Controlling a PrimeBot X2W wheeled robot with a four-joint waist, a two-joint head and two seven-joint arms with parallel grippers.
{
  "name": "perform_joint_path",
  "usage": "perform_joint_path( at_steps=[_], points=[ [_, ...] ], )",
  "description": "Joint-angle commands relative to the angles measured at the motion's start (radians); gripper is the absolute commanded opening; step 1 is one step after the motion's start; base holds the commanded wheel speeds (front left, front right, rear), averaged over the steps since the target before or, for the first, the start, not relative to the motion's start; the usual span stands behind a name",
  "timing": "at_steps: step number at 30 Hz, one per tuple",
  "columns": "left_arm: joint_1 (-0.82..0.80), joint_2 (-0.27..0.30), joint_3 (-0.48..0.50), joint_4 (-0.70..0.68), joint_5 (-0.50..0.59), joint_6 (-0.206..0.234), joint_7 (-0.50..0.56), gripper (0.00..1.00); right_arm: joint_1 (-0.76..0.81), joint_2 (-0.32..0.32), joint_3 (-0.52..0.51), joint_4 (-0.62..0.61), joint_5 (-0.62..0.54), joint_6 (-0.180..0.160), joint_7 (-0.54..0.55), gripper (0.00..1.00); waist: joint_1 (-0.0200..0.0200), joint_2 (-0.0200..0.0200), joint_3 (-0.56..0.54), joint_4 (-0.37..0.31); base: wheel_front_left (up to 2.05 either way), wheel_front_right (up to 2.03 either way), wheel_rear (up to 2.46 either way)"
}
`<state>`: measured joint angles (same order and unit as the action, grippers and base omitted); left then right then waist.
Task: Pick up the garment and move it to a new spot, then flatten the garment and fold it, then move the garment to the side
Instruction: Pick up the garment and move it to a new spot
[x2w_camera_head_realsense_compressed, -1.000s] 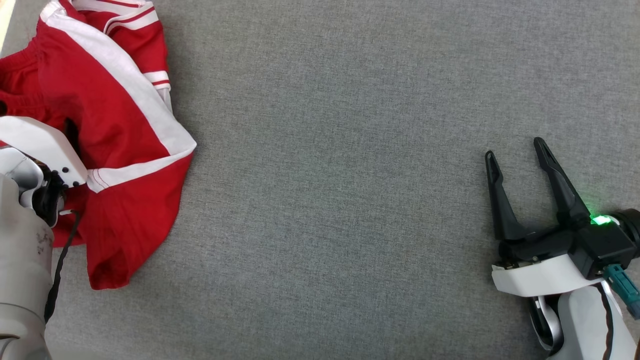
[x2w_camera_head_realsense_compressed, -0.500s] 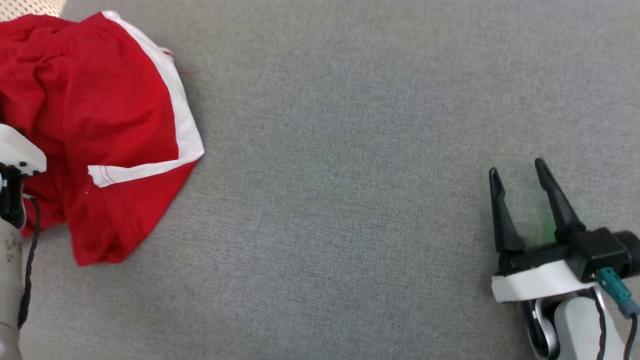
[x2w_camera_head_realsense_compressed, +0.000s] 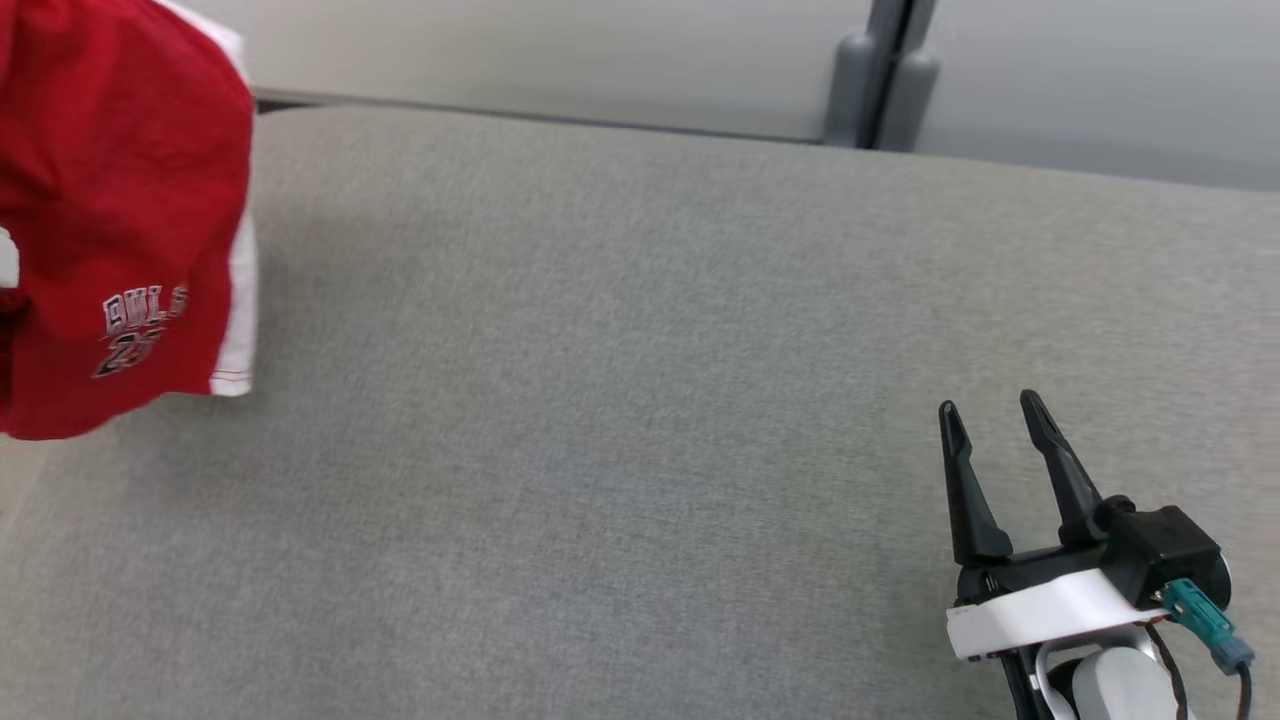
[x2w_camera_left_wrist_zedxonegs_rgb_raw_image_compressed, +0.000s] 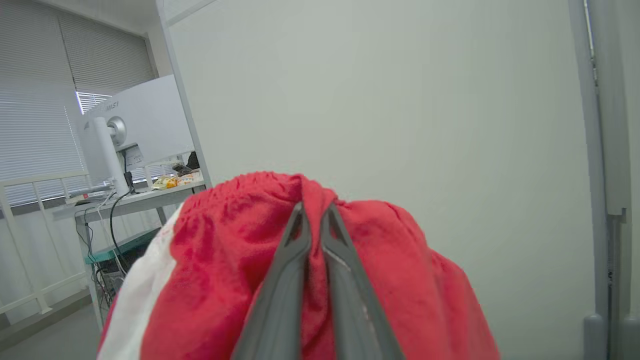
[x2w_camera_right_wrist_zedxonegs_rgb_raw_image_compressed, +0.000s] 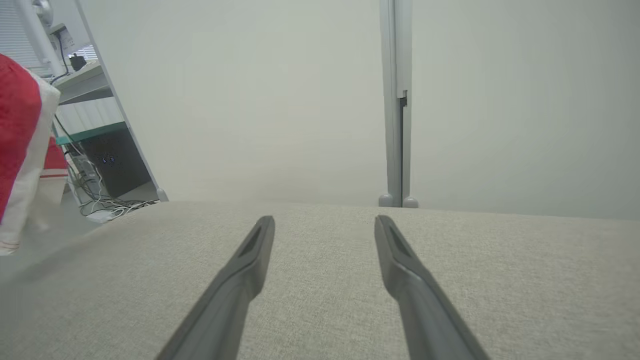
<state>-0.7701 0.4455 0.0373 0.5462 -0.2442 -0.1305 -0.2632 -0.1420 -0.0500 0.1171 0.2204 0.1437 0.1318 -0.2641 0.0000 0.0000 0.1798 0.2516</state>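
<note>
Red garment (x2w_camera_head_realsense_compressed: 120, 200) (lettering (x2w_camera_head_realsense_compressed: 142, 325) blurred)

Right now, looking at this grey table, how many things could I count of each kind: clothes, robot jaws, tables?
Red garment: 1, pinched at its waistband and hanging from the left jaws
Pairs of jaws: 2, the left jaws shut on the garment, the right jaws open and empty over the table
Grey table: 1
Total: 4
</note>
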Motion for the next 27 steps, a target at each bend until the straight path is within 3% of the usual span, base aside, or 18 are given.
perform_joint_path(
  at_steps=[1,6,13,21,27],
  points=[
    [0.007,0.006,-0.013,-0.022,-0.007,0.000,-0.002,0.00,0.014,-0.002,0.002,0.002,0.016,-0.002,-0.001,1.00,0.0000,0.0000,-0.053,-0.055,0.00,0.00,0.00],
    [0.014,0.041,-0.072,-0.081,-0.034,0.000,0.018,0.00,0.034,-0.001,-0.002,0.001,0.049,-0.002,-0.001,1.00,0.0000,0.0000,-0.073,-0.102,0.00,0.00,0.00],
    [0.020,0.034,-0.172,-0.160,-0.079,0.000,0.035,0.00,0.043,-0.001,-0.001,-0.007,0.066,-0.002,-0.001,1.00,0.0000,0.0000,-0.074,-0.154,0.00,0.00,0.00],
    [0.000,-0.008,-0.327,-0.266,-0.091,0.000,0.056,0.00,0.015,-0.002,0.001,-0.023,0.081,-0.002,-0.001,1.00,0.0000,0.0000,-0.068,-0.245,0.00,0.00,0.00],
    [-0.027,-0.050,-0.368,-0.307,-0.111,0.001,0.071,0.00,-0.006,-0.002,0.004,-0.043,0.096,-0.002,-0.001,1.00,0.0000,0.0000,-0.054,-0.336,0.00,0.00,0.00]
  ],
)
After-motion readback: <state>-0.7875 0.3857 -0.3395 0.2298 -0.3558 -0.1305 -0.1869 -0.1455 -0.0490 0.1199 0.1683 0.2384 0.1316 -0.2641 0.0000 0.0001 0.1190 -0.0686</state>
